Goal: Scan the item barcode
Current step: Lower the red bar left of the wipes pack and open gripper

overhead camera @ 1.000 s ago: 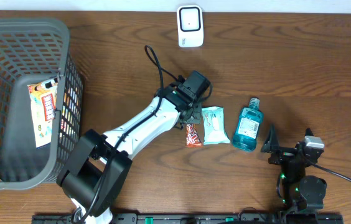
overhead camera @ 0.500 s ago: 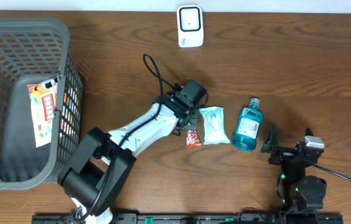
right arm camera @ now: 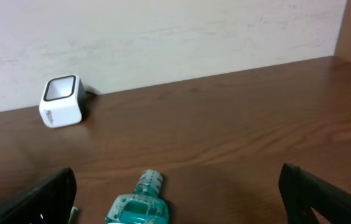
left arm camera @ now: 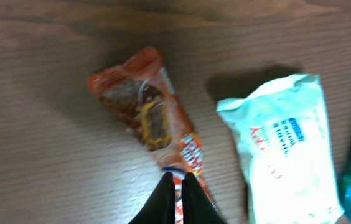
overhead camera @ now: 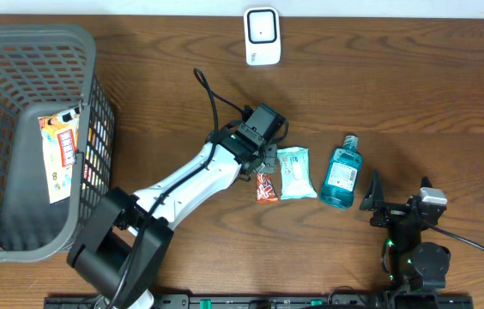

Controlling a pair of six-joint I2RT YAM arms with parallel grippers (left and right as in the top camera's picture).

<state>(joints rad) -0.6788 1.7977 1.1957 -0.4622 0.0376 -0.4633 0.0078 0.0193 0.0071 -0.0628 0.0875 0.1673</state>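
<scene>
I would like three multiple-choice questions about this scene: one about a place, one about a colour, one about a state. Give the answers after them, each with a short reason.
1. Where on the table is the scanner? A near edge; B far edge; C the middle.
2. What colour is the bottle? A red; B blue; C yellow.
3. How is the right gripper? A open, empty; B shut on the bottle; C shut on the scanner.
Answers: 1 B, it stands alone by the wall; 2 B, its liquid is blue; 3 A, its fingers stand wide apart, holding nothing.
</scene>
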